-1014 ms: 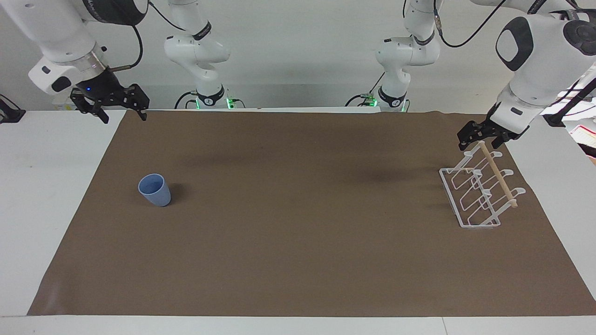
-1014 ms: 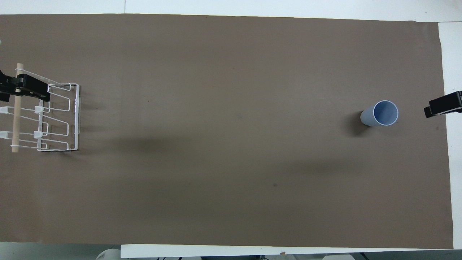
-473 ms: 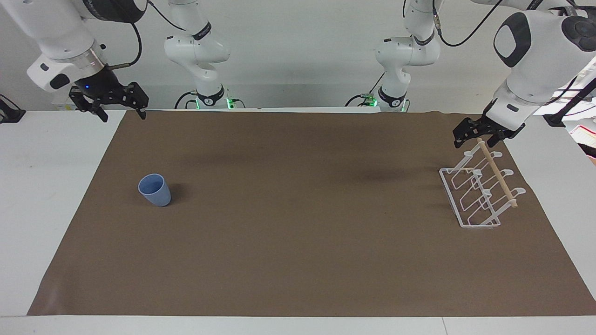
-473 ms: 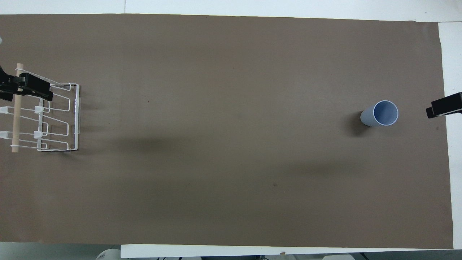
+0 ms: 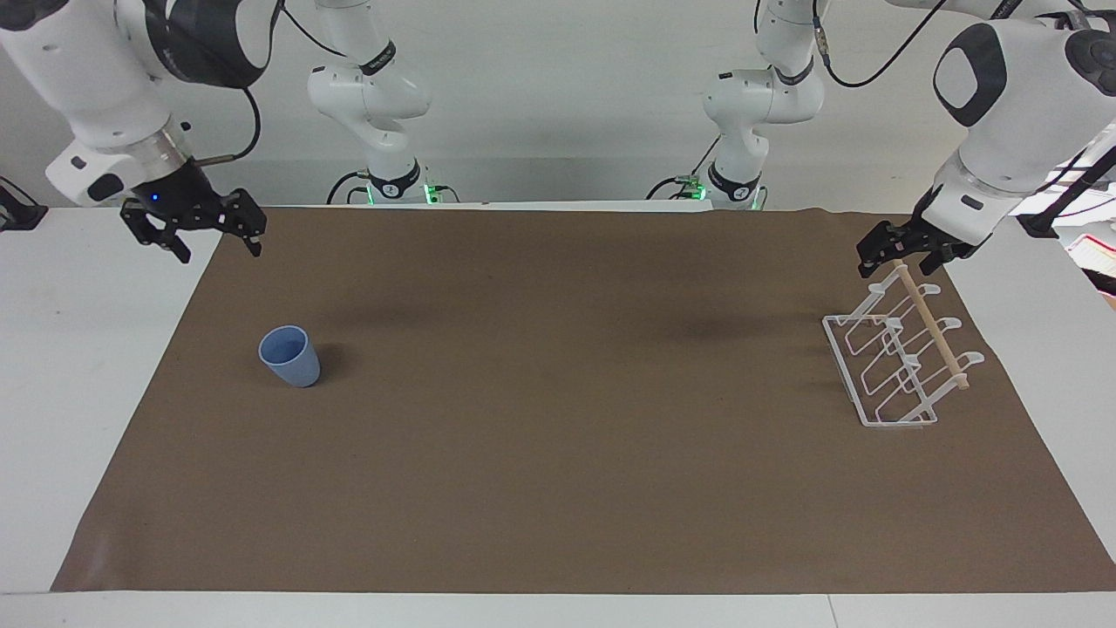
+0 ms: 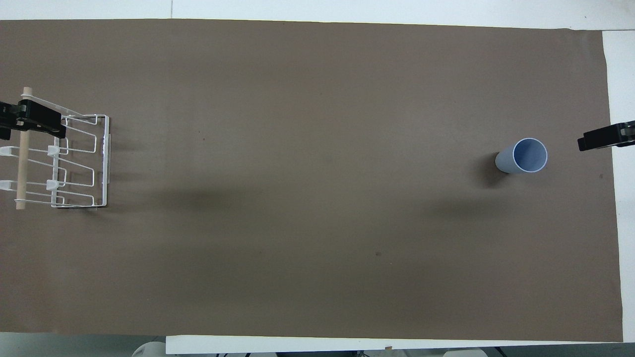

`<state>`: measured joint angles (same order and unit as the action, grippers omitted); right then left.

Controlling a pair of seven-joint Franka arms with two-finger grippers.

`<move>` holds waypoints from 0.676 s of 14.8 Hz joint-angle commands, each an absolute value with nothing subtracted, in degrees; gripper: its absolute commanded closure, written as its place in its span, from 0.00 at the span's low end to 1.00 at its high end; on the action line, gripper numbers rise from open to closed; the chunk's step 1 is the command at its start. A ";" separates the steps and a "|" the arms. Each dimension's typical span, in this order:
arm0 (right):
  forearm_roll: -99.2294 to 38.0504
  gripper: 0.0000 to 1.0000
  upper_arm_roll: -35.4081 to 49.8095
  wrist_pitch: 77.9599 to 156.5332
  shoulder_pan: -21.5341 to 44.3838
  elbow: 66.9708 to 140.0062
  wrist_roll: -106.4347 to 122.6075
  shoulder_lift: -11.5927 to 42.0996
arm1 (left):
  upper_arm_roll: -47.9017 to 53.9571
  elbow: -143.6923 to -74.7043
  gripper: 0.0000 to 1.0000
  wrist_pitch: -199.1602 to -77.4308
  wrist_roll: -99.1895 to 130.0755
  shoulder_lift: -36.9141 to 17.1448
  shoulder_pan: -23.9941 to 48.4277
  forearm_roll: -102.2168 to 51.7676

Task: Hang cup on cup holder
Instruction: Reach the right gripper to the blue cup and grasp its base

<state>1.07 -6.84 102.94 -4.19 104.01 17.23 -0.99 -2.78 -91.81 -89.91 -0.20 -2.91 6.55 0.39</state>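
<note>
The light-blue cup (image 5: 290,357) stands upright on the brown mat toward the right arm's end of the table; it also shows in the overhead view (image 6: 525,156). The white wire cup holder (image 5: 898,362) with its wooden dowel stands toward the left arm's end, also in the overhead view (image 6: 74,161), with nothing on it. My right gripper (image 5: 215,247) is open and empty, in the air over the mat's edge, apart from the cup. My left gripper (image 5: 896,259) is open, just over one end of the dowel.
A brown mat (image 5: 558,488) covers most of the white table. The bare white table (image 5: 78,366) shows at the right arm's end. Two more arm bases stand at the robots' edge of the table.
My right gripper has come down and moved a little toward the cup. My left gripper has stayed over the dowel's end. Cup and holder have not moved.
</note>
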 commanded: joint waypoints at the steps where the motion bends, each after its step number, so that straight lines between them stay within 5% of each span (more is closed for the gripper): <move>1: 0.26 0.00 -6.59 112.29 -5.89 113.61 19.86 -1.23 | -2.99 -92.11 0.01 -88.95 -0.35 -2.11 6.50 -0.26; 10: -0.61 0.00 -6.50 125.42 -7.29 117.95 20.83 7.91 | -2.99 -92.11 0.01 -88.95 -0.35 -2.11 6.50 -0.26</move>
<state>0.90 -6.90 124.08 -6.67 117.72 19.36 7.09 -2.78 -91.81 -89.91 -0.20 -2.91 6.55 0.39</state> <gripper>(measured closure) 0.000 0.004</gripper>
